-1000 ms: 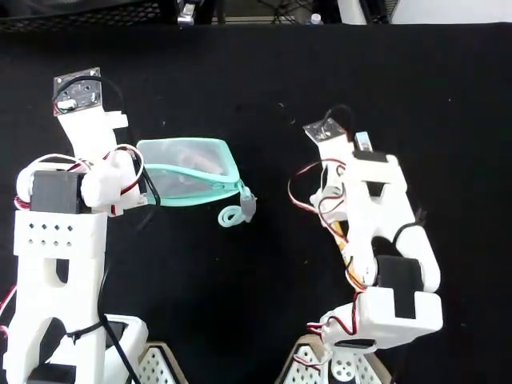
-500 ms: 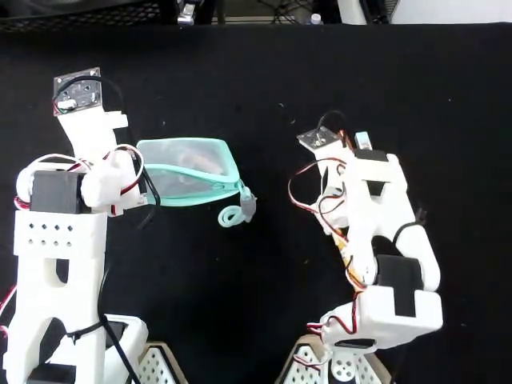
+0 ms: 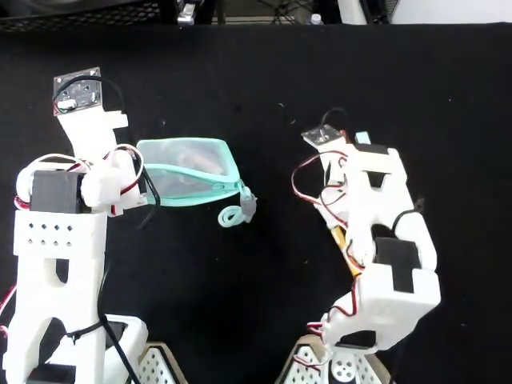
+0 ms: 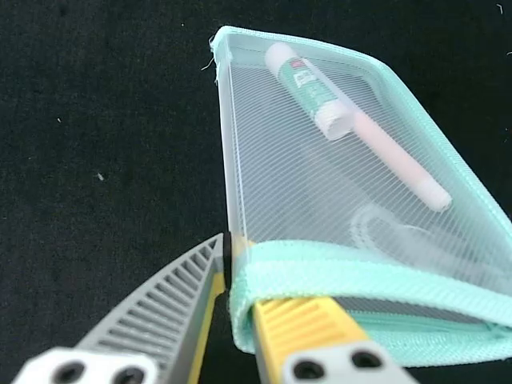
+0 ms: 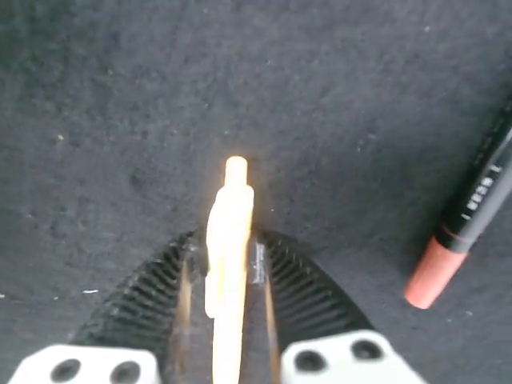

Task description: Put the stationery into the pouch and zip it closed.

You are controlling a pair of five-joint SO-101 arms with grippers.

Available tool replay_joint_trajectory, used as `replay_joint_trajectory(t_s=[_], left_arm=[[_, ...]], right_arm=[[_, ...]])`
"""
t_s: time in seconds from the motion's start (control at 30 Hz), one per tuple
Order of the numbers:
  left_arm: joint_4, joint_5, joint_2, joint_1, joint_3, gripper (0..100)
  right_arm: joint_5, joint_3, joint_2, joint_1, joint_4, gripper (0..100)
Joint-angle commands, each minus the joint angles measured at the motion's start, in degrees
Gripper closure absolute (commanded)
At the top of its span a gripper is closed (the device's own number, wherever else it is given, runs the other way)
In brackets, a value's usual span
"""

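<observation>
A mint mesh pouch [image 3: 188, 170] lies on the black table, its zip pull [image 3: 237, 211] trailing off one end. In the left wrist view the pouch [image 4: 320, 184] holds a green-and-white glue stick [image 4: 308, 84] and a pink pen [image 4: 396, 160]. My left gripper [image 4: 232, 276] is shut on the pouch's corner by the zip band. My right gripper [image 5: 228, 264] is shut on a pale yellow pen [image 5: 230, 232], held just above the table. A black pen with a coral end [image 5: 464, 220] lies on the table beside it. The right arm [image 3: 376, 216] stands well apart from the pouch.
The black tabletop [image 3: 264, 264] stretches between the two arms. Cables and clutter [image 3: 280, 10] sit beyond the table's far edge. The arm bases [image 3: 320, 364] stand at the near edge.
The right arm has shifted slightly, its wrist swinging a little and its body leaning. The left arm and the pouch have not moved.
</observation>
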Motion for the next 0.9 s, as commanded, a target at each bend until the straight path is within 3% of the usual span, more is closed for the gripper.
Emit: replay_joint_trajectory(t_s=[0.0,0.33,0.47,0.67,0.77,0.87], left_arm=[[-1.58,-0.53,-0.88,-0.40,-0.13,97],[-1.58,-0.53,-0.88,-0.40,-0.13,97],[-1.58,-0.53,-0.88,-0.40,-0.13,97],[-1.58,-0.53,-0.88,-0.31,-0.13,97],[-1.58,-0.53,-0.88,-0.31,-0.13,97],[-1.58,-0.53,-0.79,-0.31,-0.13,97]], right_arm=[[0.53,1.71,-8.22,0.00,-1.23,98.6],[0.18,6.99,-42.42,-0.62,3.25,98.6],[-1.05,5.58,-56.22,-4.22,6.24,98.6],[-18.81,-3.65,-75.21,-14.77,4.92,98.6],[-27.52,-8.48,-77.32,-22.33,1.93,98.6],[-31.47,-12.18,-77.32,-29.10,-1.23,98.6]])
